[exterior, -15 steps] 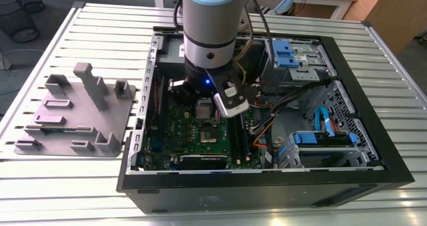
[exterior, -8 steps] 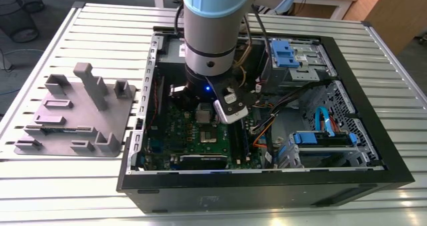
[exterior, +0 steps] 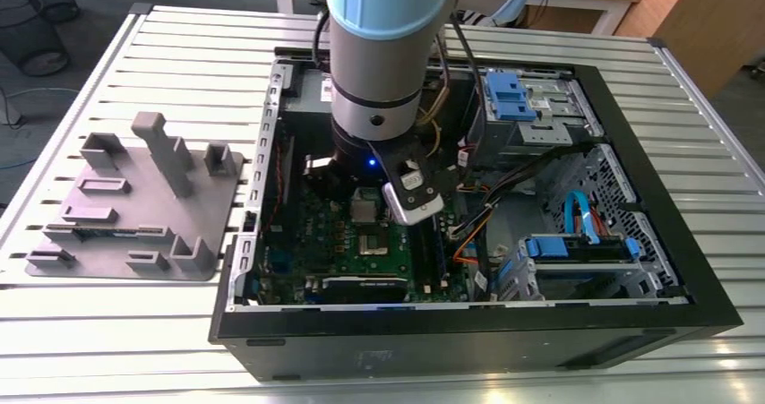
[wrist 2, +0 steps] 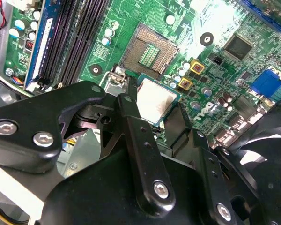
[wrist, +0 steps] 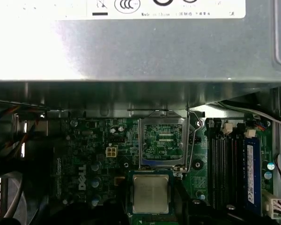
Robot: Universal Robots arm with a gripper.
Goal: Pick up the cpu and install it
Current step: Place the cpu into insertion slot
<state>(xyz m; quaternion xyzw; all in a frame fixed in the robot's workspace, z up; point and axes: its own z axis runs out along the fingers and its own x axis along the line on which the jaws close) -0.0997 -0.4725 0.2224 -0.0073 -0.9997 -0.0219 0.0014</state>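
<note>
The slatted counter (exterior: 120, 55) carries an open computer case (exterior: 478, 332) that takes up the middle and the exterior view's right. A grey tray (exterior: 132, 216) with upright posts sits at the exterior view's left. The arm (exterior: 376, 46) hangs from the top centre of that frame into the case, over the green motherboard (exterior: 358, 252).

In the second wrist view the socket (wrist 2: 149, 49) (wrist: 161, 140) lies open with its contacts bare. The cpu (wrist 2: 155, 99) (wrist: 151, 193) is just beside the socket, not in it, and seems to be raised off the board. The end effector (wrist 2: 153, 104) is pinching the cpu, with one of its black fingers (wrist 2: 131, 110) on each of two opposite edges.

The hold is only on thin edges, so a tilt or slip could drop the chip onto the bare contacts and bend them. Seating it off-corner or turned the wrong way would likely do the same harm. The metal fitting (wrist 2: 113, 77) at the socket's corner could snag a finger.
</note>
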